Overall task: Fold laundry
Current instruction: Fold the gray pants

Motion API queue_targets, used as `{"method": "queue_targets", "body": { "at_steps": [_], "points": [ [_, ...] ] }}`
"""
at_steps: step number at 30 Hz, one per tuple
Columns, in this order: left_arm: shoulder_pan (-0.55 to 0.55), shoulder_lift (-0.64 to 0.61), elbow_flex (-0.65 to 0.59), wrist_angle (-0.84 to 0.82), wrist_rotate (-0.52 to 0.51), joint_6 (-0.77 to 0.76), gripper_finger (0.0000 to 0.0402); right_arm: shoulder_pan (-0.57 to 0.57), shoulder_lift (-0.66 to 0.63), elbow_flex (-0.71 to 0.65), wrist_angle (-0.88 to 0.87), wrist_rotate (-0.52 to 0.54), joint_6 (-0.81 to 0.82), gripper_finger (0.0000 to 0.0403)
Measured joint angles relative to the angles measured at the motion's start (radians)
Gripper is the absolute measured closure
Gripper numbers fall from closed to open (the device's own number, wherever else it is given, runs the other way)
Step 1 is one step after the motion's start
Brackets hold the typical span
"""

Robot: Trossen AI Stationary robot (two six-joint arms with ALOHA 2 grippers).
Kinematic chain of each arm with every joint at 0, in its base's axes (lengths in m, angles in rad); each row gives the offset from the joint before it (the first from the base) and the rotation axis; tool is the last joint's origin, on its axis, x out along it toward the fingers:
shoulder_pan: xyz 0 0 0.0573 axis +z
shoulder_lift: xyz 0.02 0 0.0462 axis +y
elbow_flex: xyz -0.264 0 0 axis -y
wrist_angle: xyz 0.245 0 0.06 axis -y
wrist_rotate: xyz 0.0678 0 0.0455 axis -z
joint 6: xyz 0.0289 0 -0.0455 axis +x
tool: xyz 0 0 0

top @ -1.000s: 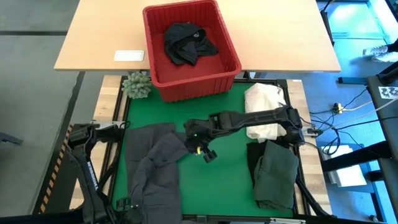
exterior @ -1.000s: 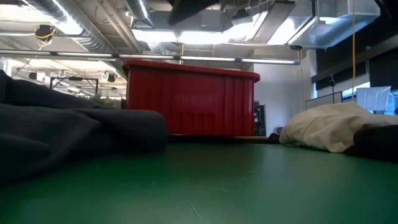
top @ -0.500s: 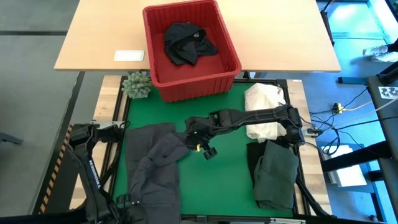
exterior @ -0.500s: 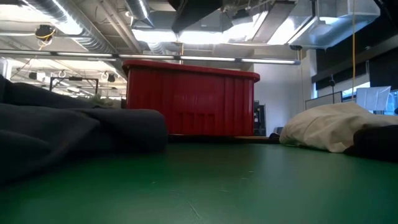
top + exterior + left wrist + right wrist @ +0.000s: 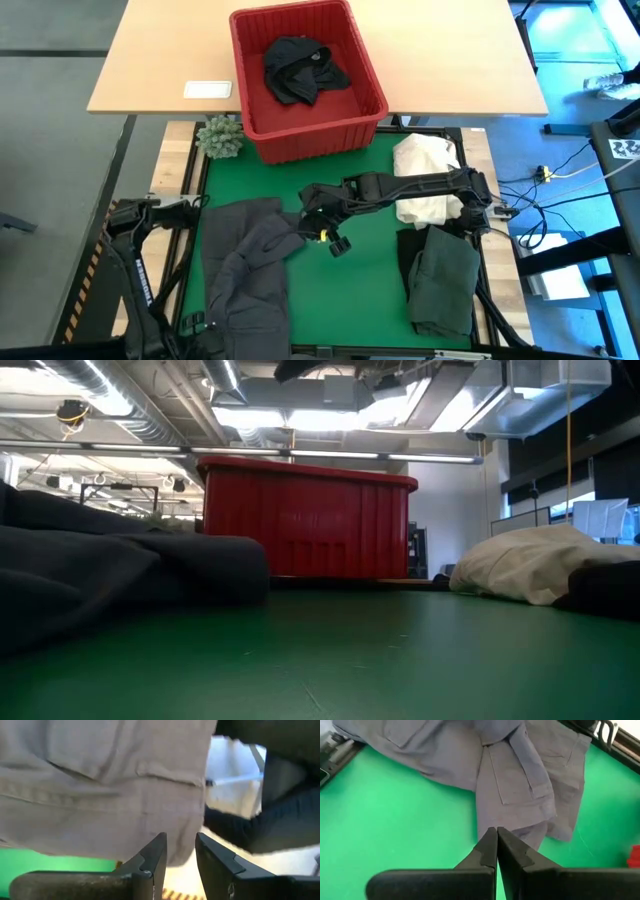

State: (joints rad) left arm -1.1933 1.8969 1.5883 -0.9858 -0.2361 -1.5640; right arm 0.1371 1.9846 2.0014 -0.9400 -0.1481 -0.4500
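Note:
A dark grey garment (image 5: pixel 250 265) lies crumpled on the left half of the green mat (image 5: pixel 360 280); it also shows in the right wrist view (image 5: pixel 510 765) and the left wrist view (image 5: pixel 100 780). My right gripper (image 5: pixel 322 234) hovers shut above the mat beside the garment's right edge, holding nothing (image 5: pixel 496 831). My left gripper (image 5: pixel 200 322) is at the mat's near left corner, its fingers a little apart (image 5: pixel 179 842), with grey cloth just beyond them. A black garment (image 5: pixel 300 68) lies in the red basket (image 5: pixel 240 90). A folded dark green garment (image 5: pixel 442 280) lies at the right.
A cream-white cloth heap (image 5: pixel 422 185) lies at the mat's far right, just beyond the green garment. The red basket stands on the wooden table past the mat's far edge, with a small green plant (image 5: pixel 220 135) and a white card (image 5: pixel 207 89) to its left.

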Motion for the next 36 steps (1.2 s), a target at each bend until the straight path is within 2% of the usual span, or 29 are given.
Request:
{"method": "queue_targets", "body": {
  "at_steps": [5,9,12,17,24,30,36],
  "points": [
    [-0.020,0.004,-0.002,-0.052,-0.172,-0.052,0.0304,0.000,-0.010,-0.063,0.088,-0.028,0.009,0.0394],
    [-0.018,0.006,-0.003,-0.091,-0.224,-0.051,0.0304,0.000,-0.023,-0.197,0.209,-0.048,0.039,0.0394],
    [-0.018,0.008,-0.003,-0.164,-0.278,-0.053,0.0304,0.000,-0.026,-0.301,0.353,-0.090,0.056,0.0394],
    [-0.008,0.011,-0.003,-0.274,-0.375,-0.057,0.0304,-0.011,-0.026,-0.437,0.539,-0.097,0.082,0.0394],
    [0.038,0.011,-0.003,-0.383,-0.448,-0.098,0.0304,-0.090,-0.026,-0.569,0.711,-0.169,0.133,0.0394],
    [0.109,0.011,-0.003,-0.578,-0.502,-0.211,0.0304,-0.105,-0.026,-0.628,0.816,-0.211,0.150,0.0394],
    [0.210,-0.042,-0.048,-0.542,-0.507,-0.069,0.0304,-0.084,-0.071,-0.667,0.810,-0.224,0.119,0.0394]
  ]
}}
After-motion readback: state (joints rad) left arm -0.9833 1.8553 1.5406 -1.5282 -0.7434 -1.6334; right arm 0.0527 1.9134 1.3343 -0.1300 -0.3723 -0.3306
